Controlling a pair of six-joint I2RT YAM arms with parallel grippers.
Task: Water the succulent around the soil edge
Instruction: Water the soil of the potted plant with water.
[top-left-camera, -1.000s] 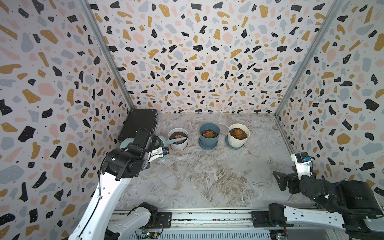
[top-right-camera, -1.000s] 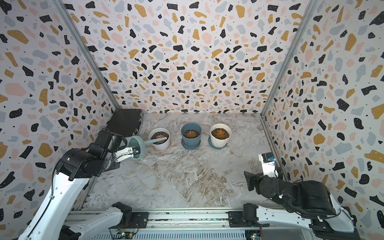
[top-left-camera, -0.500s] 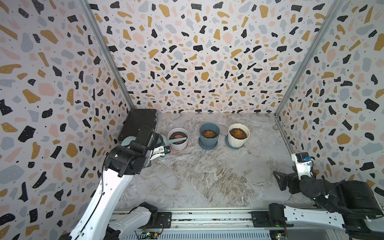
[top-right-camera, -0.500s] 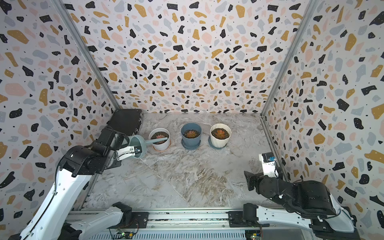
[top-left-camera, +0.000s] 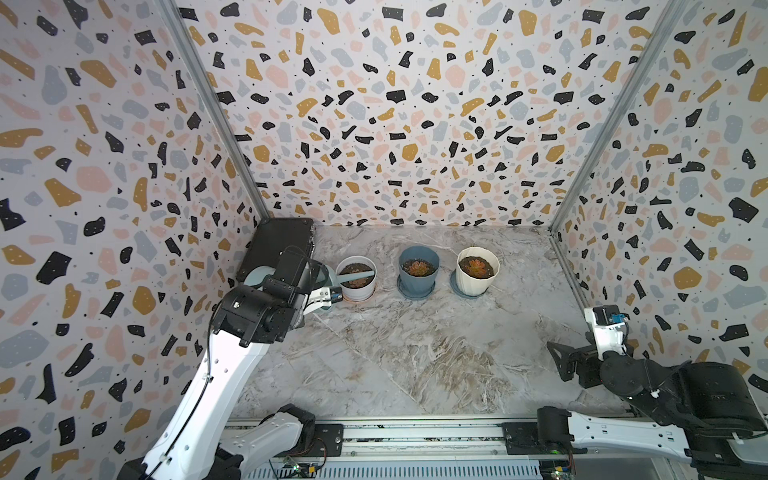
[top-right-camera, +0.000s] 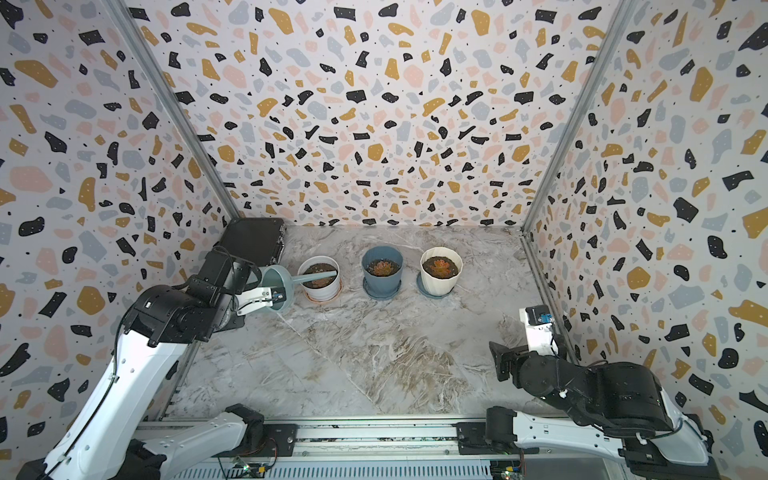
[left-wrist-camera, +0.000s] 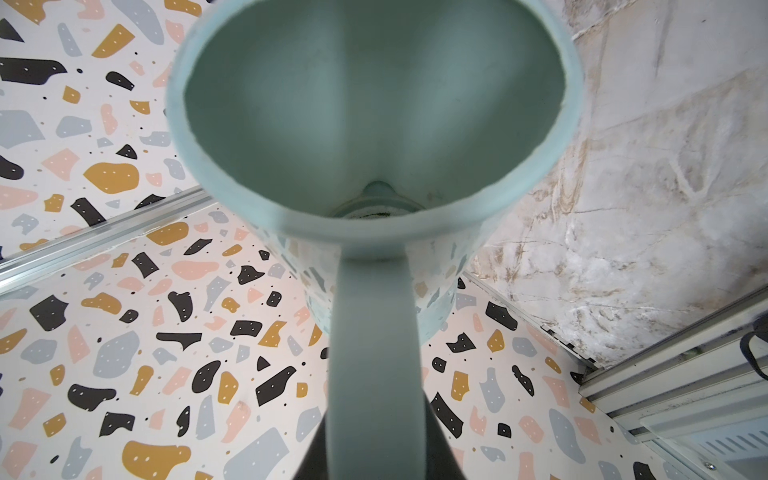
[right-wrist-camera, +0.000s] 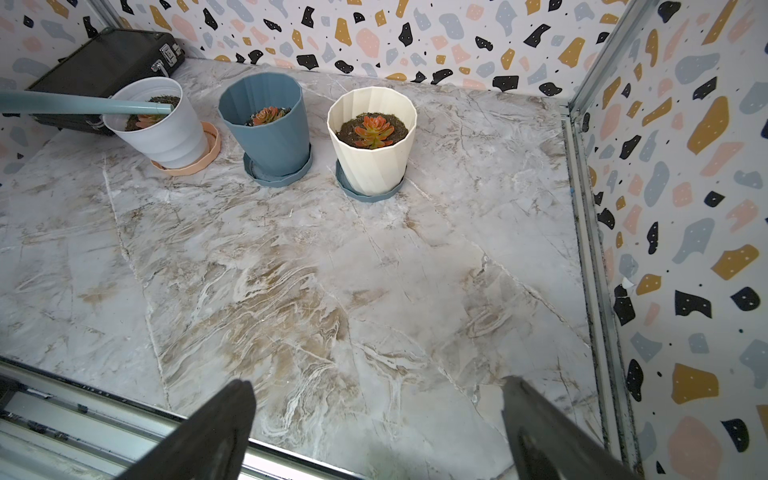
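The left gripper (top-right-camera: 272, 297) has its jaws clamped on the watering can (top-right-camera: 277, 289), whose spout (top-left-camera: 356, 276) reaches over the white pot (top-left-camera: 356, 277) at ten o'clock on the counter (top-left-camera: 415, 353). The right gripper (right-wrist-camera: 376, 432) hangs at four o'clock, jaws wide apart and empty.

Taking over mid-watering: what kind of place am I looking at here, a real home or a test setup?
Most likely a staged robot test cell, not a home: terrazzo-print walls box in a marble-look tabletop, aluminium frame posts stand at the corners, and three potted succulents are lined up.
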